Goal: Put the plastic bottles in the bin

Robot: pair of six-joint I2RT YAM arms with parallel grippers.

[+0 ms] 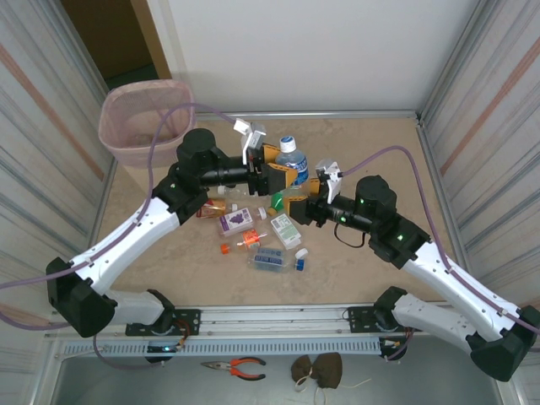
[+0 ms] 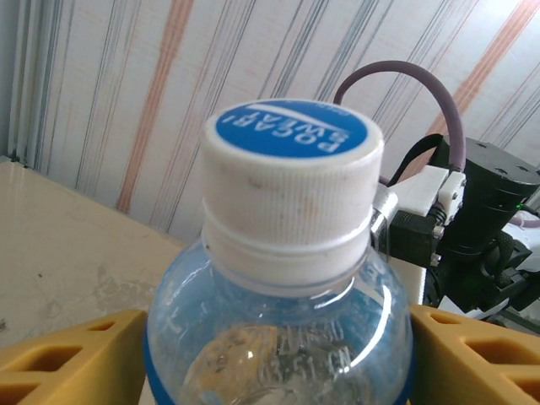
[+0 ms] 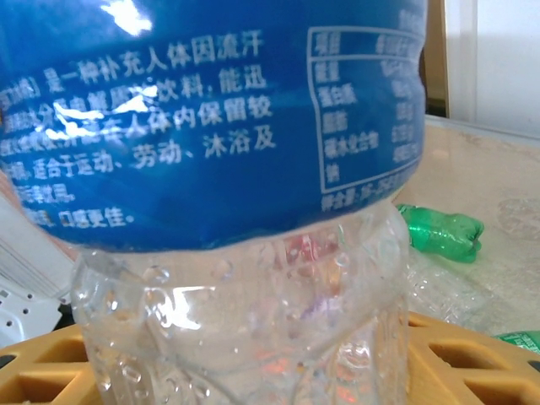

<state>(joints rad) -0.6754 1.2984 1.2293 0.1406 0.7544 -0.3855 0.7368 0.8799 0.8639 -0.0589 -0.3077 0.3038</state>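
A clear Pocari Sweat bottle (image 1: 290, 157) with a blue label and a white, blue-topped cap stands upright above the middle of the table. My left gripper (image 1: 281, 175) is around its shoulders (image 2: 278, 346), yellow fingers (image 2: 67, 354) on both sides. My right gripper (image 1: 301, 197) is around its clear lower body (image 3: 245, 329), below the label (image 3: 211, 110). Several more bottles (image 1: 236, 221) lie on the table under the arms, one of them green (image 3: 439, 229). The pink mesh bin (image 1: 145, 118) stands at the far left corner.
Striped panels wall the table left and right, a white wall closes the back. Purple cables arc over both arms. Orange pliers (image 1: 236, 365) and a brown cloth (image 1: 316, 369) lie on the ledge below the near rail.
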